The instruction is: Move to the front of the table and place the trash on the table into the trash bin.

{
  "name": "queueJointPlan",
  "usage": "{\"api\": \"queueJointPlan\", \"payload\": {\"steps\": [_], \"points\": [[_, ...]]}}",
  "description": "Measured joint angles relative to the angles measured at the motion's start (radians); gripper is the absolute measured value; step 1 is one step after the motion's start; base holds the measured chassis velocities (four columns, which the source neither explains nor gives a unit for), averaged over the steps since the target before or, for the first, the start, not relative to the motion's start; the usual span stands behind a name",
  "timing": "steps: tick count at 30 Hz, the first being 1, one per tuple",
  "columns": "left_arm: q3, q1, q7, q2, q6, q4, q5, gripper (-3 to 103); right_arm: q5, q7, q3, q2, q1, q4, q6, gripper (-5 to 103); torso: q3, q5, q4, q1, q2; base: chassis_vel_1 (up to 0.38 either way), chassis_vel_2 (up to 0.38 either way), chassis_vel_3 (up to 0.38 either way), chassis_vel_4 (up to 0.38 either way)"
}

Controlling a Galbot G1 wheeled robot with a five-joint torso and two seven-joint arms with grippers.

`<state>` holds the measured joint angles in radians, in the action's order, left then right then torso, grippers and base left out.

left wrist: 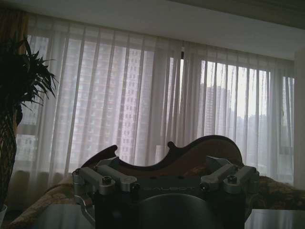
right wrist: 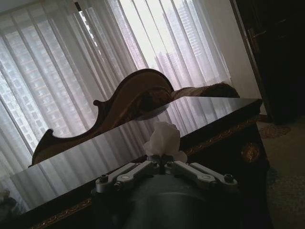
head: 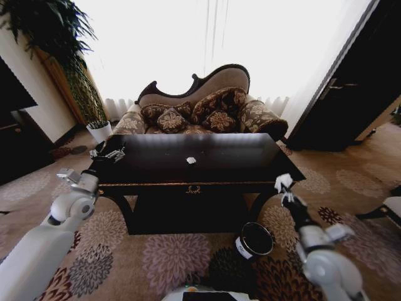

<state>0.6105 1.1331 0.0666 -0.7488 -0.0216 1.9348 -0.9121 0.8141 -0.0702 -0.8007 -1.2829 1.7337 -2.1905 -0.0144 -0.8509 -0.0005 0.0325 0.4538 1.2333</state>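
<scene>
- One crumpled white paper scrap (right wrist: 164, 139) sits pinched between the closed fingertips of the right gripper (head: 285, 188); in the right wrist view it bulges out just past the finger ends, white against the dark table edge.
- The scrap looks very light, soft and springy, so a gentle pinch at its middle should be enough. It will likely drop slowly and may cling to a fingertip when released.
- From the fingers back, the right gripper points up and away from the robot, near the front right corner of the table (head: 263, 164), and the forearm runs down toward 5 o'clock in the head view.
- The trash bin (head: 254, 240) stands on the carpet just beside the table's front right leg, at about 7 o'clock from the right gripper and below it.
- A second white scrap (head: 191, 160) lies on the tabletop near its centre, at about 10 o'clock from the right gripper and well apart from it. It seems just as light and crushable, best taken from above across its bulk.
- The left gripper (head: 108, 153) hovers at the table's front left corner with its fingers spread and nothing between them.
- Its arm reaches up from 7 o'clock in the head view, elbow low, wrist about level with the tabletop.
- Behind the table at 12 o'clock stands a sofa (head: 200, 110).
</scene>
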Motion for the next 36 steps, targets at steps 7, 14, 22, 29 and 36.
{"api": "queueJointPlan", "payload": {"steps": [7, 14, 22, 29, 36], "points": [[0.0, 0.0, 0.0, 0.0, 0.0, 0.0, 0.0, 100, -0.093, 0.032, 0.137, -0.071, -0.009, 0.171, -0.127, 0, 0.0, 0.0002, -0.0001, 0.0, 0.0, 0.0, 0.0, 0.0, 0.0], [0.0, 0.0, 0.0, 0.0, 0.0, 0.0, 0.0, 100, -0.151, 0.035, 0.231, -0.071, -0.098, 0.405, -0.167, 0, 0.0, 0.0003, -0.0001, 0.0, 0.0, 0.0, 0.0, 0.0, 0.0], [0.0, 0.0, 0.0, 0.0, 0.0, 0.0, 0.0, 100, -0.217, 0.024, 0.306, -0.024, -0.245, 0.706, -0.212, 0, 0.0, 0.0004, -0.0002, 0.0, 0.0, 0.0, 0.0, 0.0, 0.0], [0.0, 0.0, 0.0, 0.0, 0.0, 0.0, 0.0, 100, -0.195, 0.016, 0.39, 0.027, -0.418, 1.053, -0.237, 0, 0.0, 0.0004, 0.0001, 0.0, 0.0, 0.0, 0.0, 0.0, 0.0], [0.0, 0.0, 0.0, 0.0, 0.0, 0.0, 0.0, 100, -0.186, 0.012, 0.432, 0.097, -0.562, 1.28, -0.256, 0, 0.0, 0.0, -0.0001, 0.0, 0.0, 0.0, 0.0, 0.0, 0.0]]}}
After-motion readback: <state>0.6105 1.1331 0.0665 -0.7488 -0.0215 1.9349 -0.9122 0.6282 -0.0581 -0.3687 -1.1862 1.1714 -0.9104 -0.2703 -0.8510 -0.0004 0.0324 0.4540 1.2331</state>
